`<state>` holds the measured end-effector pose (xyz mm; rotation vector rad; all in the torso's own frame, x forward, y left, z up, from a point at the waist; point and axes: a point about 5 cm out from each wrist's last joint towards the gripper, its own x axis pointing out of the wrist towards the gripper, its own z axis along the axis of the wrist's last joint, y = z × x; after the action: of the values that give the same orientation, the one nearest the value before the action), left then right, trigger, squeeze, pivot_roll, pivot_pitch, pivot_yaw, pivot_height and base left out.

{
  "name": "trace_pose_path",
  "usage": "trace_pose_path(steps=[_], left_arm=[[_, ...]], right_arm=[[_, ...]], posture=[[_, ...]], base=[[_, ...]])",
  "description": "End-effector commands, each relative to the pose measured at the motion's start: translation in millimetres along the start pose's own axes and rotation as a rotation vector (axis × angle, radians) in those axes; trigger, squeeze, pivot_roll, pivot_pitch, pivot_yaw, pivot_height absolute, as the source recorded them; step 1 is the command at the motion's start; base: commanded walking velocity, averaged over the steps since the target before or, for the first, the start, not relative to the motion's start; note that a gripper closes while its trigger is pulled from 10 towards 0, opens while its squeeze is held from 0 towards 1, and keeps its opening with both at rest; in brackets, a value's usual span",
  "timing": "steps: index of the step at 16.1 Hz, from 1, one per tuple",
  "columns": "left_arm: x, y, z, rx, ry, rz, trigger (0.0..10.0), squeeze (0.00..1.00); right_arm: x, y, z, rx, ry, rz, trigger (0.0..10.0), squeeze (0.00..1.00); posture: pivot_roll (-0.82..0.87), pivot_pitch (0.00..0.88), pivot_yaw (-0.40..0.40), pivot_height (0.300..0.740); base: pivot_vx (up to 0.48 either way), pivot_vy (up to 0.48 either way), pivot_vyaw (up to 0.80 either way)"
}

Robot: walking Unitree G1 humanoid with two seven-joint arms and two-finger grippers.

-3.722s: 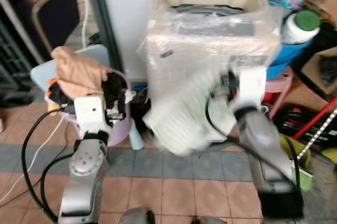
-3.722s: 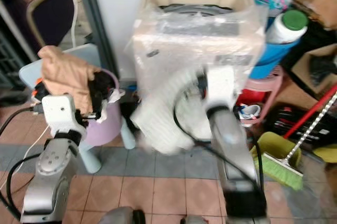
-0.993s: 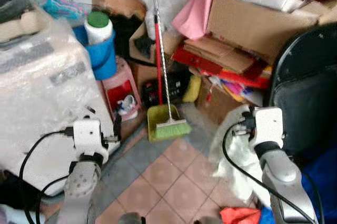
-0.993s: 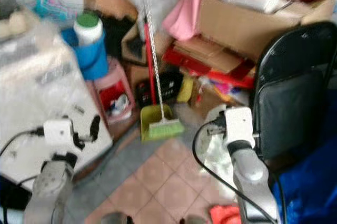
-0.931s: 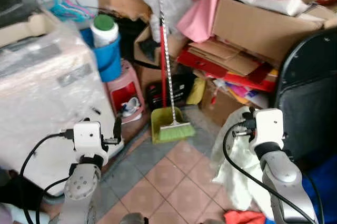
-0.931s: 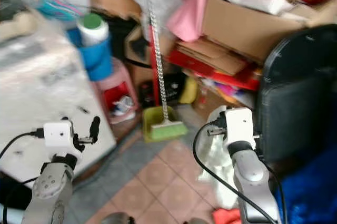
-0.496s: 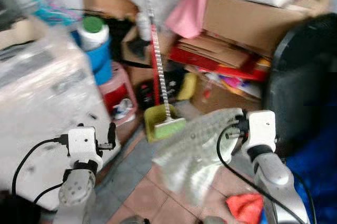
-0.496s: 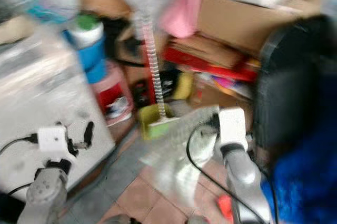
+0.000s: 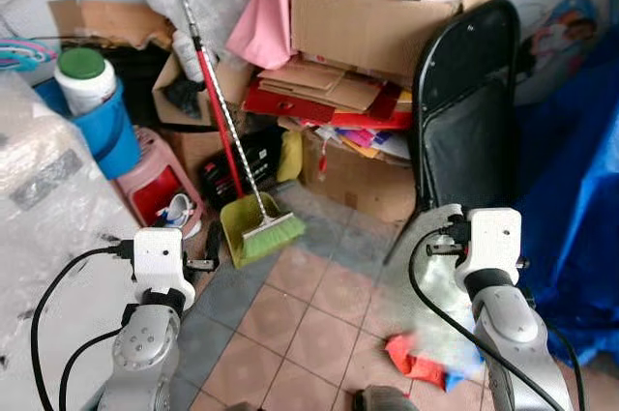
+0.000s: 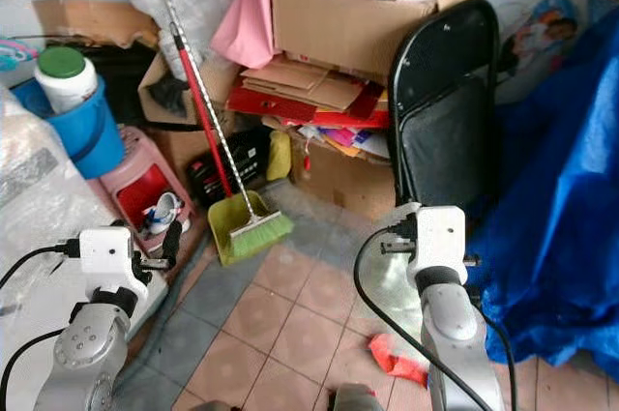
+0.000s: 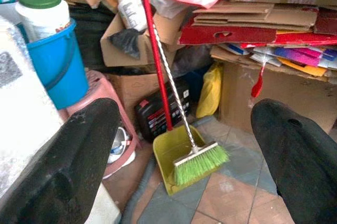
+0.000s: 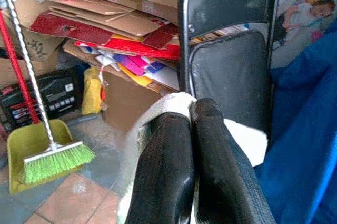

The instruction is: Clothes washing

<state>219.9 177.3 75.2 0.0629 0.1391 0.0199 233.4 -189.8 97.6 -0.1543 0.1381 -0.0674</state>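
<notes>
The robot now faces a cluttered corner rather than the washing machine (image 9: 39, 227), which 3.7 s ago stood square in front of it and now sits at the far left of the head views, wrapped in plastic. The whole picture has swung, so the camera has turned; the things themselves have not moved.

The right gripper (image 12: 192, 116) has its fingers pressed together on a pale cloth (image 12: 158, 109), which wraps over the fingertips and hangs below. In the head views the cloth (image 9: 430, 280) is a blurred pale shape beside the right arm, in front of the black folding chair (image 9: 464, 131); half a second ago it was swinging out wider to the left. A red garment (image 9: 416, 361) lies on the tiled floor (image 9: 309, 314) below the right arm.

The left gripper (image 11: 181, 145) is spread wide and carries nothing, pointing toward the green broom (image 11: 200, 162) and yellow dustpan (image 11: 166, 155) by the pink stool (image 9: 155, 184).

With the washer off to the side, the cloth appears to be carried away from it, perhaps toward the chair, though that is only a guess.
</notes>
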Motion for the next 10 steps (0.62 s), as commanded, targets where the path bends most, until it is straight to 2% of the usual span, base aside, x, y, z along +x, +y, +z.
trace_pose_path(steps=[1,10], left_arm=[[1.0,5.4,-1.8,0.008,0.009,0.021,10.0,0.00],[2.3,8.7,-3.5,0.014,0.012,0.034,10.0,0.00]], right_arm=[[3.4,1.6,4.3,0.022,-0.024,-0.004,10.0,0.00],[6.8,1.9,3.9,0.015,-0.024,-0.006,10.0,0.00]], posture=[[-0.06,0.000,0.069,0.740],[-0.06,0.000,0.073,0.740]], base=[[0.000,0.000,0.00],[0.000,0.000,0.00]])
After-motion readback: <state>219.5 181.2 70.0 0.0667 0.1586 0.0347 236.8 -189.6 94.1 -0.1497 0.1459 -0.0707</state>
